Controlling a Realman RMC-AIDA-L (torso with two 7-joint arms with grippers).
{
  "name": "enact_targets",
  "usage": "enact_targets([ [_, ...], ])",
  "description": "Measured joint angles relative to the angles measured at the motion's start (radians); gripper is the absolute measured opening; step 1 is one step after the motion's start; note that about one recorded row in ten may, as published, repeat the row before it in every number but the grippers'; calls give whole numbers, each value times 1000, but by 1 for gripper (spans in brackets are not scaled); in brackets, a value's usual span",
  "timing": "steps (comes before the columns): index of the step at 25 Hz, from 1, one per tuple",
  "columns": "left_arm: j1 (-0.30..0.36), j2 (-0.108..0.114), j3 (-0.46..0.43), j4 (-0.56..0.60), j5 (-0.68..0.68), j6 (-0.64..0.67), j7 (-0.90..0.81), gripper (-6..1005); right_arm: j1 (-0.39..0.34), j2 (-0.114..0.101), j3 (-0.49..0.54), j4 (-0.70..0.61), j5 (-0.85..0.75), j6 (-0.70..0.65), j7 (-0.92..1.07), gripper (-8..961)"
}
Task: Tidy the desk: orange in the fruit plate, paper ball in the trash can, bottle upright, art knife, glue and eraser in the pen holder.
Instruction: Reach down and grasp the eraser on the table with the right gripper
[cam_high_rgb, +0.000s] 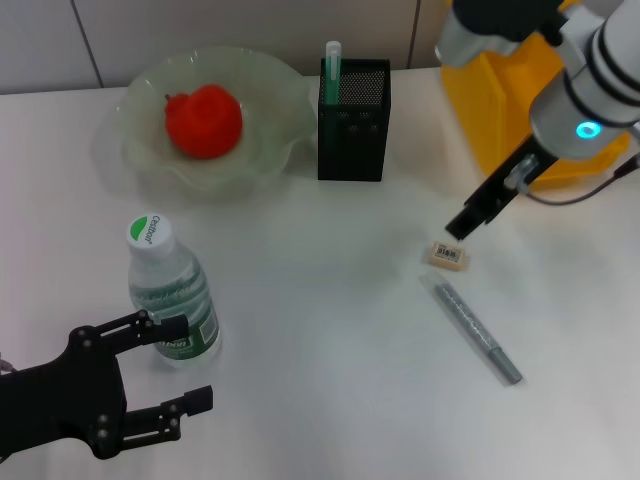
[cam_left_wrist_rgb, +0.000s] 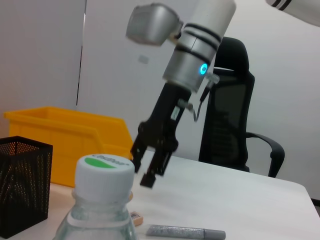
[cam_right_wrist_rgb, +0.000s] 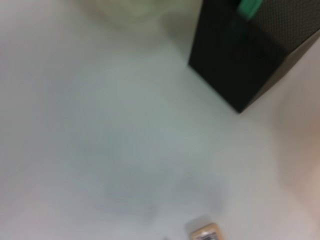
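The orange (cam_high_rgb: 205, 120) lies in the fruit plate (cam_high_rgb: 140, 155) at the back left. The bottle (cam_high_rgb: 172, 290) stands upright at the front left; my left gripper (cam_high_rgb: 197, 361) is open beside its base. The eraser (cam_high_rgb: 446, 254) lies on the table right of centre, with the grey art knife (cam_high_rgb: 472, 330) just in front of it. My right gripper (cam_high_rgb: 462, 229) hovers open just above and behind the eraser; it also shows in the left wrist view (cam_left_wrist_rgb: 145, 167). The pen holder (cam_high_rgb: 353, 130) holds a green-capped stick (cam_high_rgb: 332, 68). The paper ball is out of view.
The yellow trash can (cam_high_rgb: 485, 100) stands at the back right, behind my right arm. The plate, the pen holder and the can line the back of the white table (cam_high_rgb: 320, 300). An office chair (cam_left_wrist_rgb: 225, 125) stands beyond the table.
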Motion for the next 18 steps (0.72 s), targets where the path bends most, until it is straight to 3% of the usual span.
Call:
enact_targets([
  [2, 0, 0, 0, -1, 0, 0, 0, 785, 33, 0, 0, 104, 9, 32, -6, 675],
  [7, 0, 0, 8, -3, 0, 0, 1, 784, 66, -1, -10, 224, 10, 112, -8, 675],
  [18, 2, -2, 11, -16, 0, 1, 1, 784, 74, 2, -10, 288, 10, 185, -2, 675],
])
